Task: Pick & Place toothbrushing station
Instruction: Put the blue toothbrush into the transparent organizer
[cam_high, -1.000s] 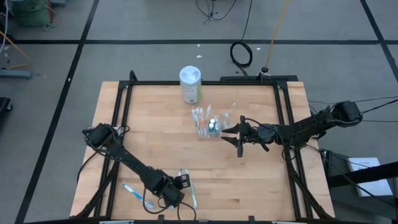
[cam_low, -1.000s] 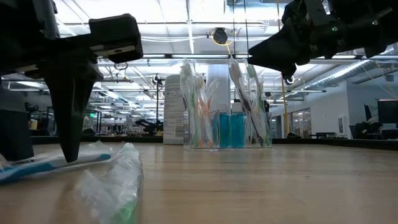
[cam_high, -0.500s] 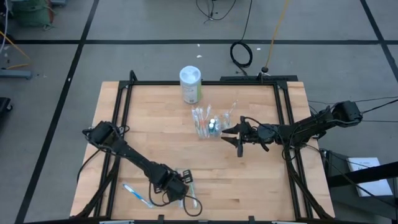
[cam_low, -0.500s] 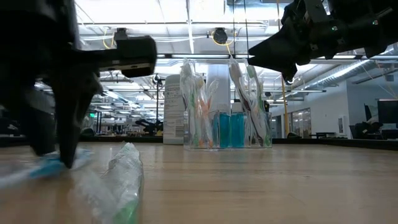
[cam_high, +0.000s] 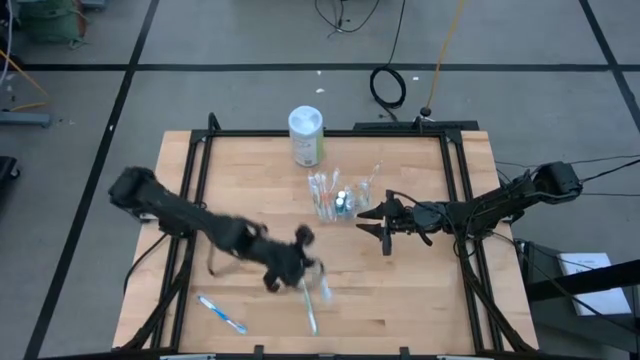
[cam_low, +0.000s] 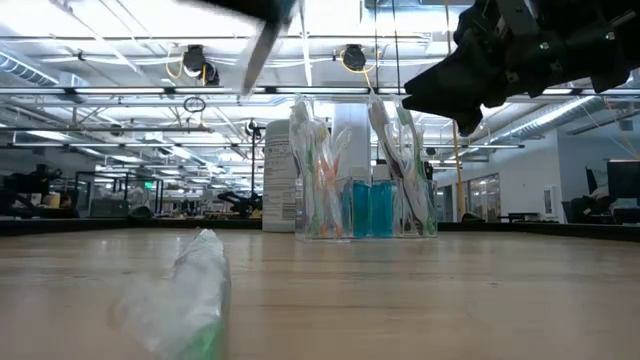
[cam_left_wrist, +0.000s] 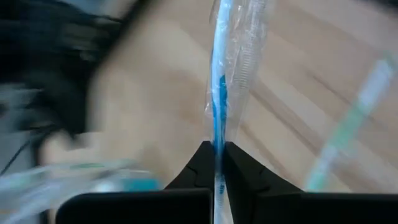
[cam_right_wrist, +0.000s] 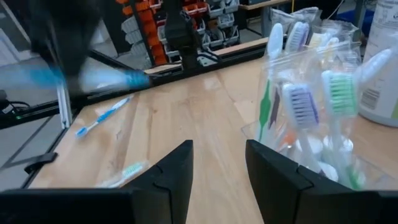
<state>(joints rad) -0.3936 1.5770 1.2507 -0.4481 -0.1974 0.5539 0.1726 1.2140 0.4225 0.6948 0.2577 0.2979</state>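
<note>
The clear cup (cam_high: 338, 198) stands upright at mid-table, holding several toothbrushes and teal tubes; it also shows in the low view (cam_low: 365, 170) and the right wrist view (cam_right_wrist: 314, 106). My right gripper (cam_high: 383, 226) waits open just right of the cup, touching nothing (cam_right_wrist: 219, 168). My left gripper (cam_high: 300, 268) hangs blurred above the near middle of the table, shut on a clear-wrapped blue toothbrush (cam_left_wrist: 221, 74). A wrapped green toothbrush (cam_high: 310, 312) and a bare blue toothbrush (cam_high: 222, 314) lie flat on the table near its front edge. My left gripper pinches the wrapped blue toothbrush between its two fingertips, on the wrapper partway along the handle (cam_left_wrist: 217, 138). The toothbrush lies across the fingers and sticks out on both sides of them. It looks lifted off the table, though blur hides its far end.
A white-lidded, green-labelled canister (cam_high: 307, 135) stands behind the cup at the far side. A black frame (cam_high: 200, 150) runs round the table's edges. The wrapped green toothbrush lies close in the low view (cam_low: 190, 295).
My left gripper has shut on the wrapped blue toothbrush near the front edge, then risen fast and swung toward the table's middle, rolling as it went. That toothbrush has left the table. The green and bare blue toothbrushes have stayed where they were.
</note>
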